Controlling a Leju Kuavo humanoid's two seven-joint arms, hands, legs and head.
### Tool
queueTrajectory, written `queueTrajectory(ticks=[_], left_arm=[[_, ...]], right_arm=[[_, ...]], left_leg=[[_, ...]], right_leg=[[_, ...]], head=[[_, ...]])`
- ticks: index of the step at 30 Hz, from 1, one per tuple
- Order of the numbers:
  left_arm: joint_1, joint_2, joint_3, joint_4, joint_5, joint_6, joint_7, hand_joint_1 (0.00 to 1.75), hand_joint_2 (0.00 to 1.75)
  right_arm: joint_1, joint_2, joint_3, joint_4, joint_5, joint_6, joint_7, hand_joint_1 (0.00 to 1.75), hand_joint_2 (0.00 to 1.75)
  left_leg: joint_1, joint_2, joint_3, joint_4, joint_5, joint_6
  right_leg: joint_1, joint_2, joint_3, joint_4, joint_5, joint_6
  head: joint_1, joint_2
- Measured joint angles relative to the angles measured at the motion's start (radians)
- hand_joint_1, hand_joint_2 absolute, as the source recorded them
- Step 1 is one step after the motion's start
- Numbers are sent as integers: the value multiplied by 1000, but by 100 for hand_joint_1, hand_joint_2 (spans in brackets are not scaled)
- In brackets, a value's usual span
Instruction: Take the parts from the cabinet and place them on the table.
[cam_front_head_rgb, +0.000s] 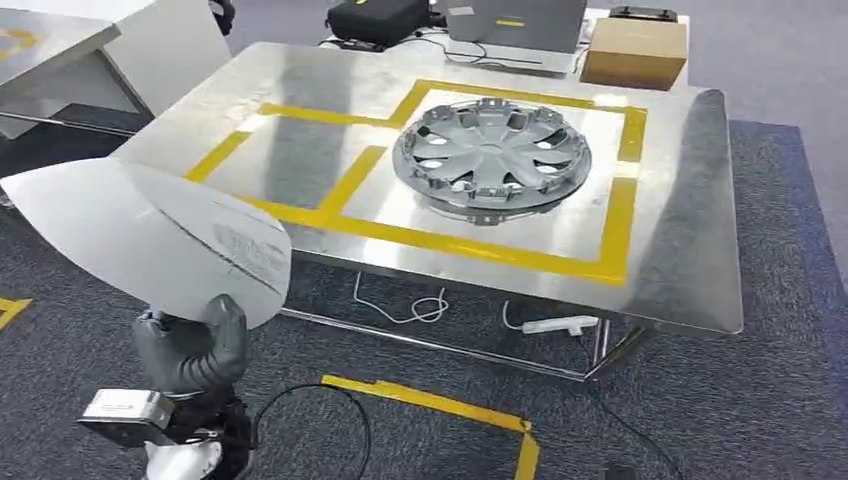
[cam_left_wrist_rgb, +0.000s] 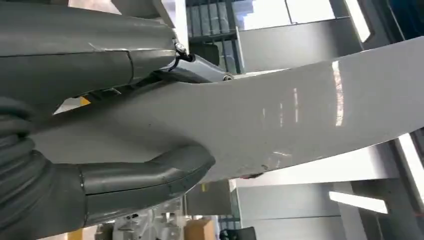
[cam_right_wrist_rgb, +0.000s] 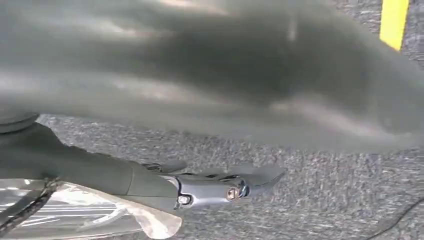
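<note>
1. The left hand (cam_front_head_rgb: 195, 345) grips a thin, pale grey curved panel (cam_front_head_rgb: 150, 235) by its lower edge; in the left wrist view the thumb (cam_left_wrist_rgb: 145, 175) presses on one face and a finger (cam_left_wrist_rgb: 200, 70) closes over the other, so the panel is clamped between them.
2. The panel fans up and out from the hand, its long axis running toward the robot's left, and it is held in the air just short of the table's near-left corner.
3. The steel table (cam_front_head_rgb: 690, 250) lies ahead and to the right. Its yellow-taped left bay (cam_front_head_rgb: 290, 160) is bare and nearest this hand; a silver hubcap (cam_front_head_rgb: 492, 153) fills the right bay.
4. The right hand (cam_right_wrist_rgb: 220, 187) hangs over the carpet with fingers extended, holding nothing that I can make out.
</note>
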Motion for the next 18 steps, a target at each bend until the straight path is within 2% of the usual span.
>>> queueTrajectory(ticks=[1,2,3,4,5,6,7,8,9,11,12,13,14,16,17,18], left_arm=[[0,0,0,0,0,0,0,175,175],[0,1,0,2,0,-1,0,175,175],[-2,1,0,2,0,-1,0,175,175],[0,0,-1,1,-1,-3,0,175,175],[2,0,0,1,0,-3,0,175,175],[1,0,1,1,0,-3,0,175,175],[0,-1,1,0,0,-3,0,175,175],[-2,-1,1,0,-1,-4,0,175,175],[-4,-2,0,0,-2,-4,0,175,175],[-3,-3,-1,0,-8,-3,0,175,175],[-2,-3,-2,0,-8,-3,0,175,175],[-2,-3,-2,0,-8,-3,0,175,175],[-2,-3,-2,0,-8,-3,0,175,175],[-3,-3,-2,0,-9,-3,0,175,175],[-4,-3,-2,1,-9,-3,0,175,175],[-5,-3,-3,1,-9,-3,0,175,175]], right_arm=[[0,2,0,0,0,0,0,0,0],[1,3,0,1,0,0,0,0,0],[-1,3,0,1,0,0,0,0,0],[-3,3,0,1,1,0,0,0,0],[-2,3,1,1,1,0,0,0,0],[-2,3,1,1,1,0,0,0,0],[-3,3,1,1,2,0,0,0,0],[-4,3,2,1,2,0,0,0,0],[-6,3,2,1,3,0,1,0,0],[-5,2,2,1,5,-1,2,0,0],[-3,2,1,1,5,-1,3,0,0],[0,2,1,1,6,-1,2,0,0],[1,2,1,1,7,-1,2,0,0],[0,2,2,1,8,-1,2,0,0],[1,2,1,1,8,-1,3,0,0],[0,2,2,1,8,-2,2,0,0]], left_leg=[[-1,1,20,-80,63,3],[-8,2,20,-71,27,5],[-13,4,12,-101,-10,10],[-14,3,19,-109,35,17],[-15,2,22,-110,28,23],[-13,2,28,-118,31,29],[-4,3,39,-133,36,36],[-5,2,43,-138,34,39],[-5,3,46,-138,32,42],[-8,3,54,-137,20,49],[-10,3,61,-137,13,50],[-10,1,70,-137,6,50],[-11,-1,82,-137,-2,50],[-12,-1,111,-137,-22,46],[-12,-1,113,-139,-28,43],[-14,-3,111,-133,-31,37]], right_leg=[[0,0,11,0,-9,2],[1,1,22,-2,-13,8],[1,1,12,-1,-17,17],[2,-2,13,2,-28,24],[2,-2,8,-7,-35,30],[3,-3,17,-14,-36,34],[1,-3,23,-11,-46,39],[3,-4,9,20,-65,42],[3,-4,-25,83,-98,44],[2,-4,-123,246,-154,47],[3,-4,-161,292,-153,48],[3,-4,-172,286,-124,47],[3,-4,-163,237,-71,44],[6,-4,-105,62,54,34],[10,-3,-92,45,47,28],[13,-3,-77,23,50,26]], head=[[0,0],[3,0],[0,0],[-5,0],[-5,0],[-7,0],[-6,0],[-4,0],[-3,0],[-5,0],[-3,0],[-5,0],[-4,0],[-4,0],[-7,0],[-8,0]])
